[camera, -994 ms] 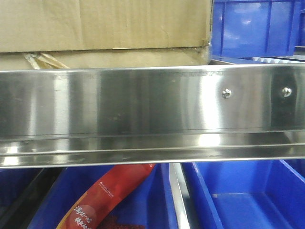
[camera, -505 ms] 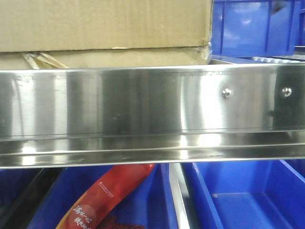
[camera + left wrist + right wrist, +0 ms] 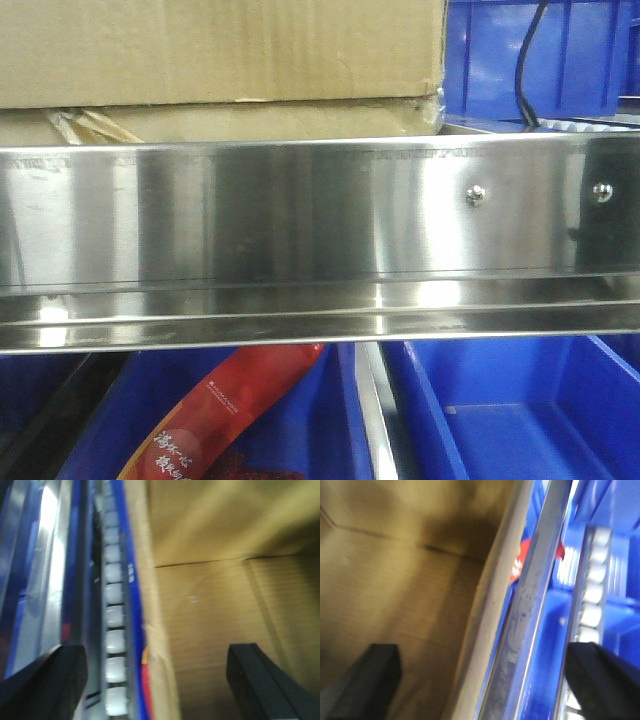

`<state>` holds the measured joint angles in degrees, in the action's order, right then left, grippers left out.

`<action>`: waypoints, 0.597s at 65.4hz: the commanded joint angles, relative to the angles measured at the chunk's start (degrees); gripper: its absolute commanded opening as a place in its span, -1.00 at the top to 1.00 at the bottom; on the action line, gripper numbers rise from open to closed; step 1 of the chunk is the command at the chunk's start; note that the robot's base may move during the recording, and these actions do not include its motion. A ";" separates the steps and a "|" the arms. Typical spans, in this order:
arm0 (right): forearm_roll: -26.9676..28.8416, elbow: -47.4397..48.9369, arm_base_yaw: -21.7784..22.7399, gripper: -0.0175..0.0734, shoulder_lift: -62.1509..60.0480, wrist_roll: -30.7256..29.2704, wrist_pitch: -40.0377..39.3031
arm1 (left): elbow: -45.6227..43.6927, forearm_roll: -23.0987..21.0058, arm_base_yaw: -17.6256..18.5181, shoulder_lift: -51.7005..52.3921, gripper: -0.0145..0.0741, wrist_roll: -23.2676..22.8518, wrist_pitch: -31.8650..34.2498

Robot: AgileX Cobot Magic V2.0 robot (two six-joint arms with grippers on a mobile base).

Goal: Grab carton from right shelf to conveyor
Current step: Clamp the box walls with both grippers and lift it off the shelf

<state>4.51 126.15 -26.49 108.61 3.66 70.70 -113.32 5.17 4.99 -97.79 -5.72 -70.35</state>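
The brown carton (image 3: 220,50) sits behind the steel conveyor rail (image 3: 300,210) at upper left in the front view. The left wrist view looks down into the open carton (image 3: 215,605). My left gripper (image 3: 152,680) is open, its fingers straddling the carton's side wall, with white conveyor rollers (image 3: 114,625) beside it. The right wrist view shows the carton's inside (image 3: 395,580). My right gripper (image 3: 485,680) is open, straddling the other wall and a steel rail, with rollers (image 3: 592,595) at the right.
Blue bins (image 3: 500,420) stand below the rail, and one holds a red packet (image 3: 220,410). More blue bins (image 3: 570,60) stand behind at upper right. A black cable (image 3: 527,60) hangs in front of them.
A black cable has come into the front view at the upper right. The carton's right edge has shifted very slightly to the right.
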 commanded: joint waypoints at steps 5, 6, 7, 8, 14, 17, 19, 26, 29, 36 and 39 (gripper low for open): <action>-0.90 0.52 0.06 0.13 0.45 -0.09 -0.74 | -0.47 0.63 0.31 -0.59 0.13 -0.42 0.38; -0.90 0.52 0.06 0.22 0.45 -0.09 -0.74 | -0.47 0.63 0.31 -0.59 0.21 -0.42 0.38; -0.90 0.52 0.06 0.35 0.45 -0.09 -0.74 | -0.47 0.63 0.31 -0.59 0.33 -0.42 0.38; -0.90 0.52 0.06 0.44 0.45 -0.09 -0.74 | -0.47 0.63 0.31 -0.59 0.41 -0.42 0.38; -0.90 0.52 0.06 0.84 0.45 -0.09 -0.74 | -0.47 0.63 0.31 -0.74 0.73 -0.42 0.38; -0.90 0.52 0.06 0.75 0.45 -0.09 -0.74 | -0.47 0.63 0.31 -0.85 0.66 -0.42 0.38; -0.90 0.52 0.06 0.74 0.45 -0.09 -0.74 | -0.47 0.63 0.31 -0.85 0.66 -0.42 0.38; -0.90 0.52 0.06 0.77 -0.22 -0.09 -0.74 | -0.47 0.63 0.31 -0.61 0.70 -0.42 0.38; -0.90 0.52 0.06 0.77 -0.97 -0.09 -0.74 | -0.47 0.63 0.31 -0.13 0.70 -0.42 0.38; -0.90 0.52 0.06 0.77 -3.90 -0.09 -0.74 | -0.47 0.63 0.81 2.65 0.70 -0.53 0.38; -0.90 0.52 0.06 0.77 -5.37 -0.09 -0.74 | -0.47 0.63 1.20 4.27 0.70 -0.53 0.38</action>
<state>4.62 126.15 -26.76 107.73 4.03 71.06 -113.40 4.96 5.62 -97.37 -6.04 -70.60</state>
